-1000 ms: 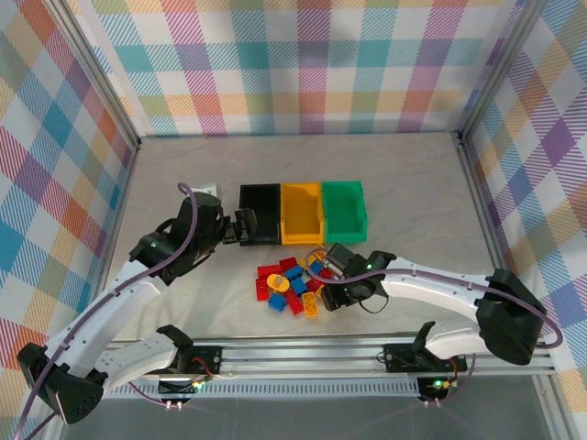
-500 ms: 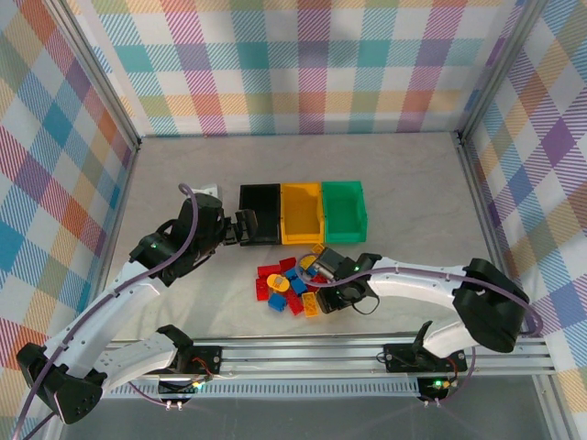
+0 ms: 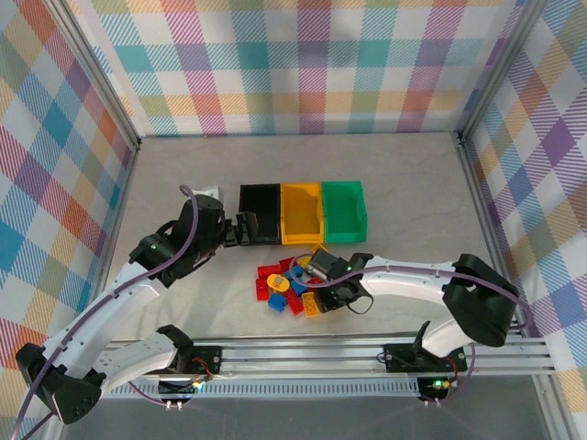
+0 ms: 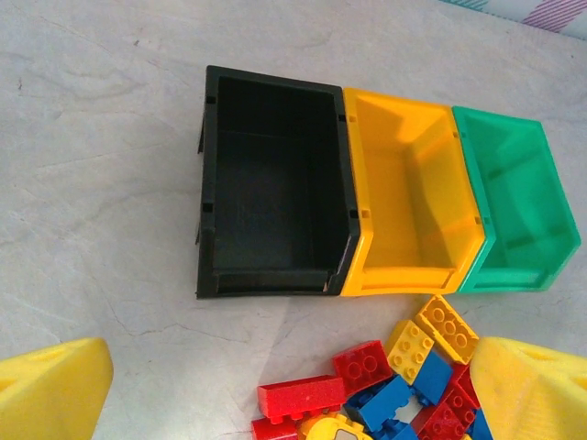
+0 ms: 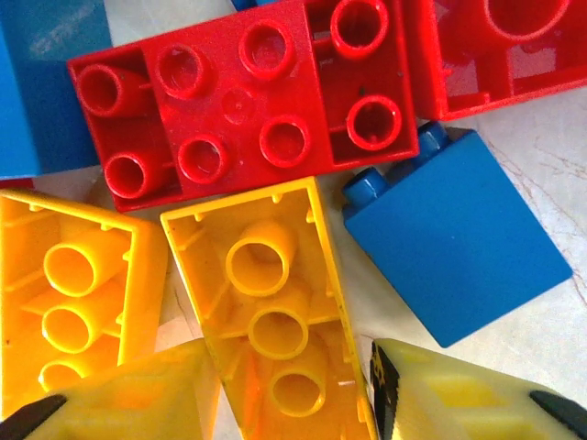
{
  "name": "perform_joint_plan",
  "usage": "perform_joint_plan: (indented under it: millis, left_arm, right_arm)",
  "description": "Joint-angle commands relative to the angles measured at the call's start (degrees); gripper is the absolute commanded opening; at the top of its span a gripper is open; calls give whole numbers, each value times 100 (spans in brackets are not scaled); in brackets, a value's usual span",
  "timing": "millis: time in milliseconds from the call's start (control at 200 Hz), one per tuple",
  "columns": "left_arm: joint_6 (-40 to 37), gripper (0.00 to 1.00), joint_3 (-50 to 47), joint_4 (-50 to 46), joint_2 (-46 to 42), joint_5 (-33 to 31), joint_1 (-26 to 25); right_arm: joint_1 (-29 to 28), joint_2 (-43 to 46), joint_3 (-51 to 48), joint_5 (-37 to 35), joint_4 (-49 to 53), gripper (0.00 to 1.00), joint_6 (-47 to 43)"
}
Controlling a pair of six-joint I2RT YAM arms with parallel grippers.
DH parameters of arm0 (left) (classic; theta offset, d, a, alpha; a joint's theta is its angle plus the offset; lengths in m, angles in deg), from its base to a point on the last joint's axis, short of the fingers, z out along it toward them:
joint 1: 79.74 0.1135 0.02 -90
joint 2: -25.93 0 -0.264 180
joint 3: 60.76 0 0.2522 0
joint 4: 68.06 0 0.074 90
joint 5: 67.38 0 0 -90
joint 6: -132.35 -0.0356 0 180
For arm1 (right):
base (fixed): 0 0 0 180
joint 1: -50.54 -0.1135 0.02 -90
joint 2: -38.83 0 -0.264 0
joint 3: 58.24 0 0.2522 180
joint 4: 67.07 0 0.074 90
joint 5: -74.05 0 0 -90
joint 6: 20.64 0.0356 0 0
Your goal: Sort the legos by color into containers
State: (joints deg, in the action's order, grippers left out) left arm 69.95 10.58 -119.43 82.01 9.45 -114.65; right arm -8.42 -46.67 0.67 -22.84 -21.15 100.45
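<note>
The legos lie in a loose pile (image 3: 286, 286) of red, blue and yellow bricks in front of the containers. The black bin (image 3: 260, 213), yellow-orange bin (image 3: 302, 213) and green bin (image 3: 343, 209) stand side by side with nothing inside. My right gripper (image 3: 317, 293) is down in the pile. In the right wrist view its fingers (image 5: 138, 394) are closing on both long sides of an upside-down yellow lego (image 5: 271, 312) that rests on the table. My left gripper (image 3: 240, 229) hangs open just left of the black bin (image 4: 266, 192), holding nothing.
Beside the piece between the fingers lie a second yellow brick (image 5: 73, 284), a red brick (image 5: 248, 110) and a blue brick (image 5: 459, 247), all close together. Metal rails and checked walls bound the table (image 3: 413, 202). A white patch (image 3: 207, 192) lies left of the bins.
My right gripper has slid left and lower into the pile, and its jaws have closed in on the yellow lego. The left arm has stayed where it was.
</note>
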Motion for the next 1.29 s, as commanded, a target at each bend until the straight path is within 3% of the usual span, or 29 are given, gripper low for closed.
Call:
perform_joint_plan:
  millis: [0, 305, 700, 780, 970, 1290]
  left_arm:
    - [-80, 100, 113, -177, -82, -106, -102]
    - [-122, 100, 208, -274, -96, -124, -144]
    - [-97, 100, 450, -303, 165, -107, -207]
    - [-80, 100, 448, -265, 260, -53, -241]
    - [124, 100, 277, -435, 351, -56, -533]
    - [837, 100, 4, -1143, 231, -404, -1247]
  right_arm:
    - [-48, -144, 198, -110, 33, 47, 72]
    - [-49, -122, 292, -61, 146, 32, -53]
    - [31, 1292, 858, -125, 1308, 30, -407]
    - [292, 1340, 1084, -137, 1364, 28, -606]
    - [1502, 1179, 1629, 67, 1027, 27, -1271]
    - [2988, -424, 2793, 344, 566, 27, -1989]
